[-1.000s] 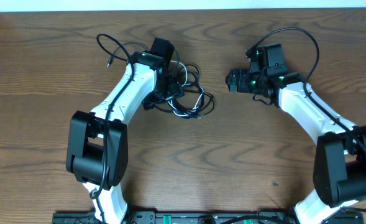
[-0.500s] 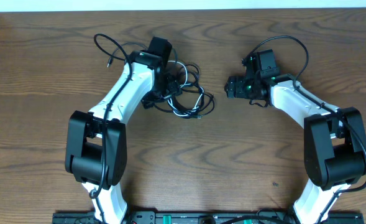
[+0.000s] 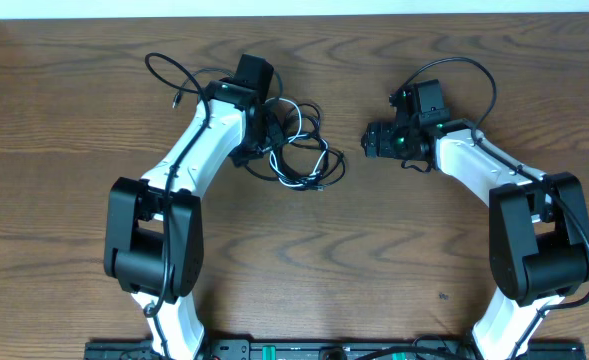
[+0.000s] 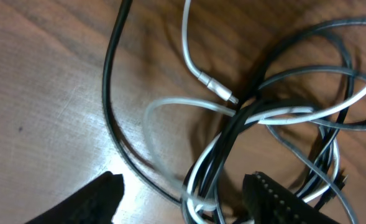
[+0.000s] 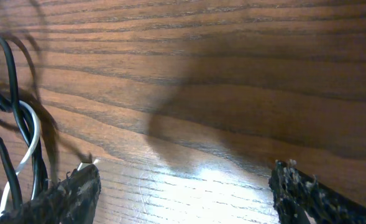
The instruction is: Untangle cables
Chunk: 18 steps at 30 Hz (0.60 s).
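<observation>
The black cable (image 3: 319, 158) and the white cable (image 3: 296, 180) lie in one tangled heap at the table's upper middle. A thin black strand (image 3: 164, 70) loops off to the upper left and ends in a small plug. My left gripper (image 3: 272, 135) sits over the heap's left side. In the left wrist view it is open (image 4: 183, 200), with a bundle of black cable (image 4: 111, 93) and white cable (image 4: 217, 90) strands between its fingers. My right gripper (image 3: 371, 140) is to the right of the heap, open and empty (image 5: 186, 193). The heap's edge (image 5: 12, 146) shows at the left of the right wrist view.
Wooden table (image 3: 304, 260). A thicker black cord (image 3: 479, 60) arcs over the right arm. The table's far edge (image 3: 304, 14) runs along the top. A black rail (image 3: 274, 350) lies along the near edge.
My right gripper lowered a little toward the table, then stopped. My left gripper shifted slightly toward the far edge, and the upper-left black loop moved with it.
</observation>
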Motion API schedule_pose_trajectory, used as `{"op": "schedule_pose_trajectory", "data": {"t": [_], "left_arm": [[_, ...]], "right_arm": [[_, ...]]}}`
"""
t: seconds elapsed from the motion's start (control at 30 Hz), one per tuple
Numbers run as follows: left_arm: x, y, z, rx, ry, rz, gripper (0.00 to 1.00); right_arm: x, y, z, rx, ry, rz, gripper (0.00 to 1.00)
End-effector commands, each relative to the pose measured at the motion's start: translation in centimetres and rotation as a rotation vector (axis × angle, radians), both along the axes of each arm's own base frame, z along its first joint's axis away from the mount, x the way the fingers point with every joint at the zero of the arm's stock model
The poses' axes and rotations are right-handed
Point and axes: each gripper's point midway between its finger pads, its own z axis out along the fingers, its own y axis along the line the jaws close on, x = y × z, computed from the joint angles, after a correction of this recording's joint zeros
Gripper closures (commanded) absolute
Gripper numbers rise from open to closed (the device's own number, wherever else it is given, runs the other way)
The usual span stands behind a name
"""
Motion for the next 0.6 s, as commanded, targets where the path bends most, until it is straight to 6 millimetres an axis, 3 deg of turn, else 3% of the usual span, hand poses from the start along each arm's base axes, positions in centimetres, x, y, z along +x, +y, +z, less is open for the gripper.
{"op": "schedule_pose_trajectory", "data": {"t": [0.0, 0.13, 0.3, 0.57], "left_arm": [[-0.1, 0.6, -2.1, 0.028, 0.045, 0.065, 0.38], [-0.2, 0.7, -3.1, 0.033, 0.063, 0.067, 0.50], [0.4, 1.4, -3.1, 0.077, 0.033, 0.077, 0.91], [2.1, 3.5, -1.9, 0.088, -0.014, 0.057, 0.93]], "right_arm": [[0.2, 0.3, 0.4, 0.000, -0.015, 0.012, 0.16], [0.2, 0.3, 0.4, 0.000, -0.015, 0.012, 0.16], [0.2, 0.3, 0.4, 0.000, -0.015, 0.012, 0.16], [0.2, 0.3, 0.4, 0.000, -0.015, 0.012, 0.16]]}}
